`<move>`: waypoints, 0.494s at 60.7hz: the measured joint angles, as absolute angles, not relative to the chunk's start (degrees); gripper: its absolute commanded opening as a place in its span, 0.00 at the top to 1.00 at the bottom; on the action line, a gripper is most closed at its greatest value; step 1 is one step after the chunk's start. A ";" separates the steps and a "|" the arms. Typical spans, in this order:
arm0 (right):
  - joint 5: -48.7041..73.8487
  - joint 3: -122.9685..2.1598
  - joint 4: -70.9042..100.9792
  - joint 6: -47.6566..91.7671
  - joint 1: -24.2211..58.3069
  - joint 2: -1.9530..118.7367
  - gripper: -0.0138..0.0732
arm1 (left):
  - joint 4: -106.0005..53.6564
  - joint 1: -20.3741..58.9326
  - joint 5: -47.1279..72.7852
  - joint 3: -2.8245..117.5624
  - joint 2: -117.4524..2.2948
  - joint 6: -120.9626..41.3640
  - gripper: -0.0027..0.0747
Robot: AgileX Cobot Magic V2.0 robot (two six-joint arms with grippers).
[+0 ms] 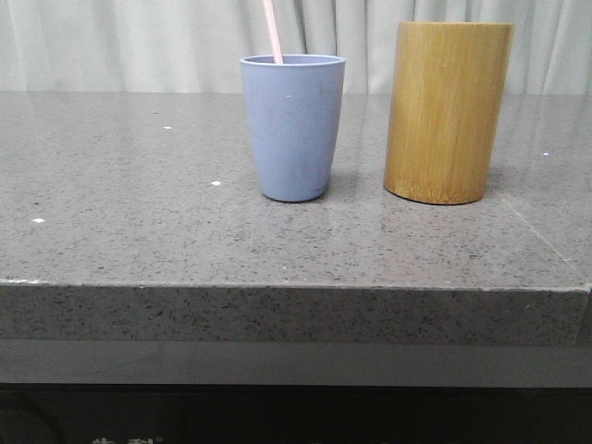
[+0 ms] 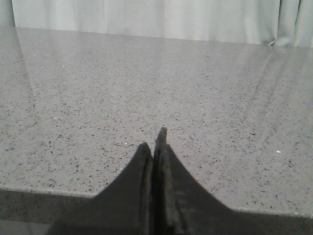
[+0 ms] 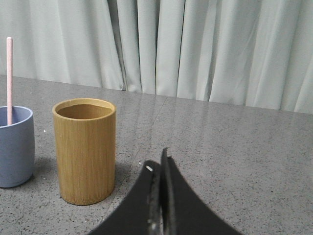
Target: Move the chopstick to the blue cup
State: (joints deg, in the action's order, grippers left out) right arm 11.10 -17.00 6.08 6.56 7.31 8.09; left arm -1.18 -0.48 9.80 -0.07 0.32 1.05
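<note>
Chopstick (image 1: 273,31) stands inside the blue cup (image 1: 292,127), leaning left. Bamboo holder (image 1: 448,111) stands just right of the cup. Left gripper (image 2: 155,142) and right gripper (image 3: 158,161): jaws pressed together, holding nothing.

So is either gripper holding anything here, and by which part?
Nothing is held. The left gripper and right gripper are shut and empty; the chopstick stands in the blue cup.

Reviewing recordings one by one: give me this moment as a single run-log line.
chopstick: standing in blue cup | bamboo holder: upright beside cup | left gripper: shut, empty | right gripper: shut, empty
</note>
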 measured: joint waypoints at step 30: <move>7.95 -7.85 6.08 6.56 4.73 6.91 0.98 | -1.18 -0.48 9.74 -0.07 0.32 1.05 0.99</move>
